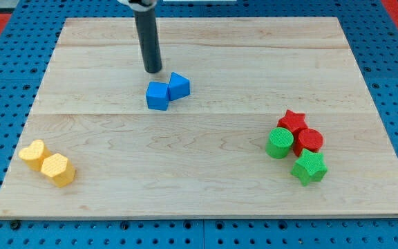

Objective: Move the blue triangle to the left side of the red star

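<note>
The blue triangle (179,85) lies near the middle of the wooden board, touching a blue cube (157,95) on its lower left. The red star (292,122) sits at the view's right, at the top of a cluster of blocks. My tip (153,70) stands just above the blue cube, up and to the left of the blue triangle, a short gap away from both.
A green cylinder (279,143), a red cylinder (309,140) and a green star (309,168) crowd just below the red star. A yellow heart (32,151) and a yellow hexagon (57,169) lie at the lower left. The board (206,194) rests on a blue pegboard.
</note>
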Controlling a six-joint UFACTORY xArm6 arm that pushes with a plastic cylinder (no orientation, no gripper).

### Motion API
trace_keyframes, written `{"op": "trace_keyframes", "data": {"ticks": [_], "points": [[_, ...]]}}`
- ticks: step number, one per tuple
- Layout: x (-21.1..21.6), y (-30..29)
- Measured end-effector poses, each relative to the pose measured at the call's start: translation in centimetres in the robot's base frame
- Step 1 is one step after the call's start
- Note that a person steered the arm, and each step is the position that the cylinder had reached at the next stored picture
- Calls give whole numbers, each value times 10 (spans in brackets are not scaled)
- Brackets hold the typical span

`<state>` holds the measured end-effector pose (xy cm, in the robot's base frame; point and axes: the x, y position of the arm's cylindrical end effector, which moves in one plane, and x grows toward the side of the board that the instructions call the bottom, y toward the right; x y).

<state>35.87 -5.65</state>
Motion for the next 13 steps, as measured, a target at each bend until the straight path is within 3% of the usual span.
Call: {"op": "trace_keyframes", "data": {"ticks": [1,2,3,5,6,7,8,9,10,11,13], "points": [[38,87],[37,86],[-13,48],[40,25],[68,49],[65,117],[36,102],[70,148],[104,149],[101,131],[124,-38]]}}
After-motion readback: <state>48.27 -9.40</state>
